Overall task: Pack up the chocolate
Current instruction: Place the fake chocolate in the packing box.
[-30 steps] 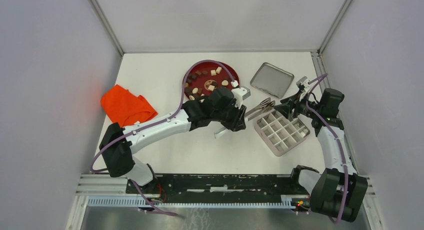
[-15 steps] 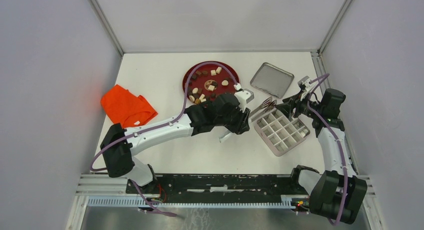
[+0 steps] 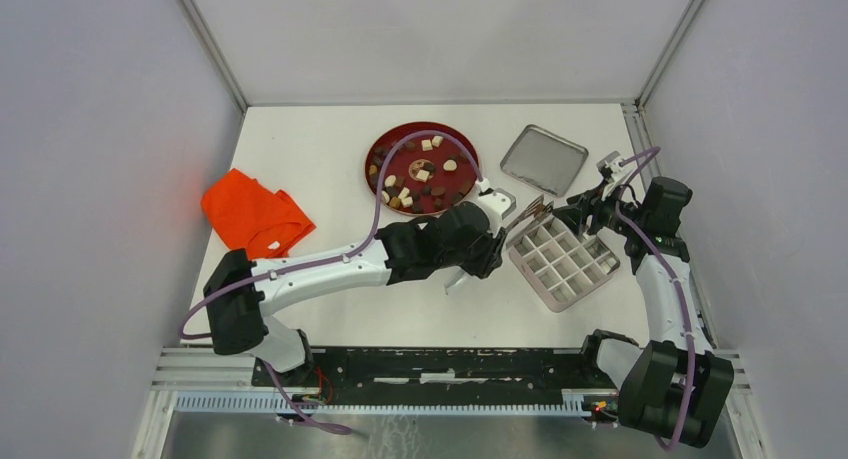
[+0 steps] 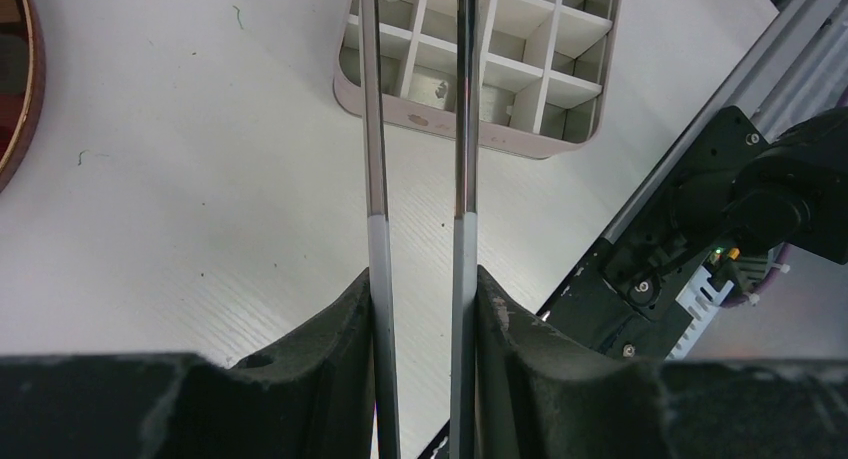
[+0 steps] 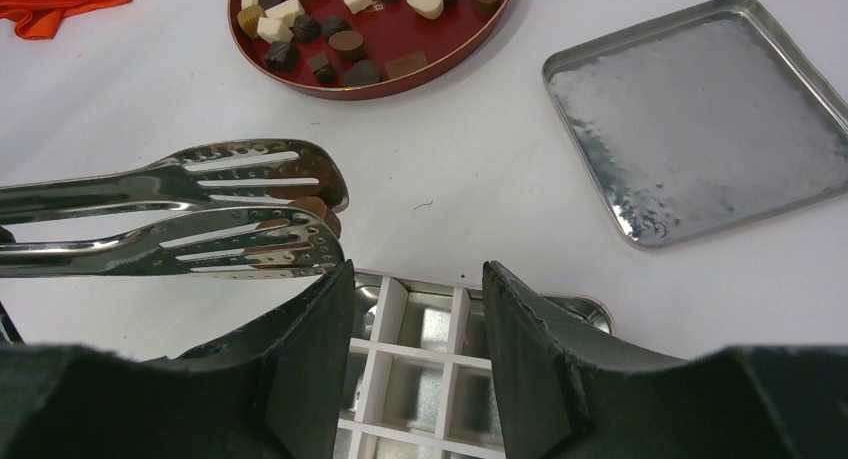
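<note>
The chocolate [image 3: 404, 192] lies as several small brown and cream pieces on a red plate [image 3: 369, 167], also seen in the right wrist view [image 5: 350, 43]. My left gripper [image 3: 483, 245] [image 4: 420, 289] is shut on the two arms of metal tweezers [image 3: 527, 214] [image 4: 374, 179]. Their slotted tips [image 5: 240, 204] pinch one brown chocolate piece [image 5: 320, 210] just off the far left corner of the divided box [image 3: 566, 263] [image 5: 400, 309]. My right gripper [image 3: 584, 217] [image 5: 417, 271] stands open over the box's far edge, holding nothing.
A square metal lid [image 3: 543, 160] [image 5: 700, 109] lies beyond the box. An orange cloth [image 3: 254, 215] sits at the left. The box's cells [image 4: 500, 69] in view hold nothing. The base rail [image 4: 690, 239] runs along the near edge.
My left arm has moved slightly right and nearer with the tweezers, their tips still by the box's corner. The right arm has hardly moved.
</note>
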You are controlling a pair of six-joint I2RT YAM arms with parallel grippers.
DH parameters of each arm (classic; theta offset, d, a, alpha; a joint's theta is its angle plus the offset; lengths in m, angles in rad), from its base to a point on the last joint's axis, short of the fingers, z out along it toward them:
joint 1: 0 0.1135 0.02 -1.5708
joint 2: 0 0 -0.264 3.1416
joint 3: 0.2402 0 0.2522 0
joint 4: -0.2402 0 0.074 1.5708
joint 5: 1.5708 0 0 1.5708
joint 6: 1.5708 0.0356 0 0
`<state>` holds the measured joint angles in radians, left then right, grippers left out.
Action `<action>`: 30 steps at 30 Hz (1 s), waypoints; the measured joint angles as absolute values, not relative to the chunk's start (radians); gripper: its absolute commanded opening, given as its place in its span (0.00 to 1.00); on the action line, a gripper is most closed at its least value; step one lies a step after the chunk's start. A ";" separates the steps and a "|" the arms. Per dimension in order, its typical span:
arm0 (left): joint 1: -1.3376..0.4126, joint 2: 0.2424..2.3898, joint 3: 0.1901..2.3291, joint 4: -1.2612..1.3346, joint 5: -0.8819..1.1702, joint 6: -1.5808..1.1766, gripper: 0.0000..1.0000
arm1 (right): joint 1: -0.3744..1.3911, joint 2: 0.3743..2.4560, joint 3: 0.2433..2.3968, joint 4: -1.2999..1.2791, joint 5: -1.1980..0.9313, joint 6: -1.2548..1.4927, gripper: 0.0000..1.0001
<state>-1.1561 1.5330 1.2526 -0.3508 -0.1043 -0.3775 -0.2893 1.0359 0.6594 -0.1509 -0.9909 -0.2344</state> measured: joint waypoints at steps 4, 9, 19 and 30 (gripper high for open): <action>-1.177 1.534 1.253 -0.361 -0.131 -0.377 0.11 | -0.290 1.036 0.659 -0.150 -0.985 -0.233 0.56; -1.201 1.566 1.273 -0.371 -0.130 -0.377 0.11 | -0.291 1.036 0.659 -0.143 -0.976 -0.233 0.56; -1.218 1.653 1.347 -0.424 -0.157 -0.377 0.11 | -0.302 1.035 0.659 -0.124 -0.939 -0.234 0.56; -1.219 1.655 1.354 -0.422 -0.194 -0.399 0.12 | -0.303 1.035 0.660 -0.134 -0.915 -0.237 0.57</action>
<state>-1.2194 1.6554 1.3540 -0.4225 -0.1936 -0.3992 -0.3031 1.0348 0.6598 -0.1337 -0.9154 -0.2375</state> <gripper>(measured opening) 0.410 0.561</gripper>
